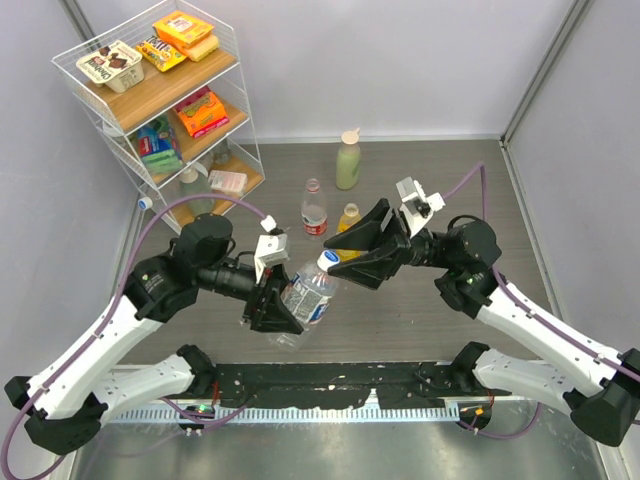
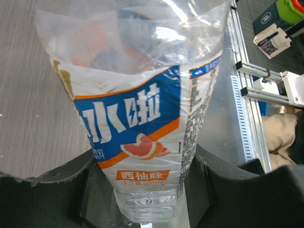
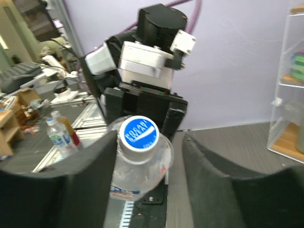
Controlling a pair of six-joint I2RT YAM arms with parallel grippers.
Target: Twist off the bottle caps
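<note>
Left gripper (image 1: 278, 315) is clamped low on the bottle (image 1: 308, 295), holding it off the worktop (image 1: 400, 330). The thin clear plastic looks nearly empty, so I'd guess it's light and squishy and buckles if squeezed hard. Low on the body seems the sane hold.

Long axis tilts up and away from that gripper. The cap (image 3: 137, 133) end points right into the right gripper (image 3: 149, 140), whose jaws sit apart either side of it, not pinching. Stiff little cap, take it by the rim.

Beyond the right gripper, the red-label (image 1: 313, 185) and yellow bottles stand upright.
</note>
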